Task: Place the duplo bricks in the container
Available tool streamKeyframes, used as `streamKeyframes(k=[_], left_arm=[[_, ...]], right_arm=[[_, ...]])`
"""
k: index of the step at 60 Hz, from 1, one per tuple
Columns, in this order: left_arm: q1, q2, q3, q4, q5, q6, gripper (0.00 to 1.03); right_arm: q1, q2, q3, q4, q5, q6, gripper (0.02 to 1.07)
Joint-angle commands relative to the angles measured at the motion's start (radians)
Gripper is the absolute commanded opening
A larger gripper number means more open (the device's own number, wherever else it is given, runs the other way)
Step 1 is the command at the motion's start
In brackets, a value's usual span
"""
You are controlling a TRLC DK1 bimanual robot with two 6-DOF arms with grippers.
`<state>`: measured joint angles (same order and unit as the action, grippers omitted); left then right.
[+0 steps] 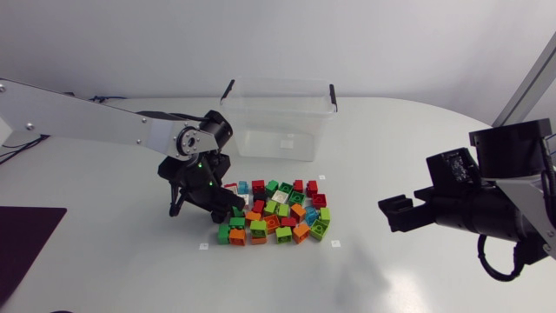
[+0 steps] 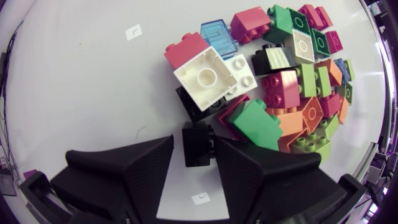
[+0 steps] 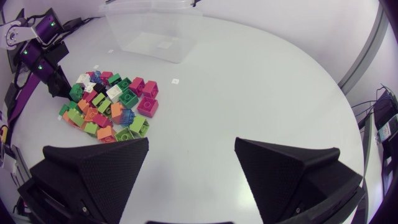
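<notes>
A heap of coloured duplo bricks [image 1: 278,213] lies mid-table, in front of the clear plastic container [image 1: 278,143], which has nothing in it. My left gripper [image 1: 217,211] is down at the heap's left edge. In the left wrist view it [image 2: 194,140] is partly open and empty, a black brick [image 2: 198,144] on the table beyond the fingertips, with a white brick [image 2: 208,78] and a red one [image 2: 185,48] just ahead. My right gripper [image 1: 395,213] hangs open and holds nothing at the table's right side. In its own view it [image 3: 191,146] faces the heap [image 3: 109,106] and the container [image 3: 134,28].
A dark purple mat [image 1: 26,239] lies at the table's left edge. Small white tags [image 1: 204,247] [image 1: 336,244] mark the table around the heap. My left arm [image 3: 37,59] stands beyond the heap in the right wrist view. Bare table separates the heap from my right gripper.
</notes>
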<state>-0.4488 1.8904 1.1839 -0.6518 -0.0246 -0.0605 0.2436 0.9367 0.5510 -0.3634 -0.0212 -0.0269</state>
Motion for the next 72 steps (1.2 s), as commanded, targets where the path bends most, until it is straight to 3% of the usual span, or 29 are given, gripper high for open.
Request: streamKeyframes(k=[1, 13, 21, 31, 42, 48, 72], left_arm=[[-0.013, 0.032, 0.014, 0.006, 0.000, -0.032, 0.38], [-0.010, 0.038, -0.009, 0.004, -0.001, -0.018, 0.28], [0.007, 0.004, -0.026, -0.035, -0.001, 0.028, 0.27], [0.021, -0.090, -0.053, -0.055, -0.001, 0.073, 0.25], [0.044, -0.145, -0.067, -0.058, -0.001, 0.096, 0.25], [0.065, -0.182, -0.061, -0.060, -0.001, 0.103, 0.25], [0.114, -0.312, -0.013, -0.045, 0.008, 0.137, 0.25]], right_arm=[[0.020, 0.031, 0.021, 0.001, 0.010, -0.002, 1.02], [0.056, 0.162, 0.043, -0.005, -0.020, -0.010, 1.02], [0.114, 0.248, 0.075, 0.001, -0.074, -0.107, 1.02], [0.080, 0.422, 0.161, 0.023, -0.187, -0.192, 1.02], [0.043, 0.616, 0.294, 0.006, -0.221, -0.255, 1.02], [0.059, 0.706, 0.356, -0.011, -0.118, -0.168, 1.02], [0.125, 0.780, 0.492, -0.206, -0.046, 0.081, 1.02]])
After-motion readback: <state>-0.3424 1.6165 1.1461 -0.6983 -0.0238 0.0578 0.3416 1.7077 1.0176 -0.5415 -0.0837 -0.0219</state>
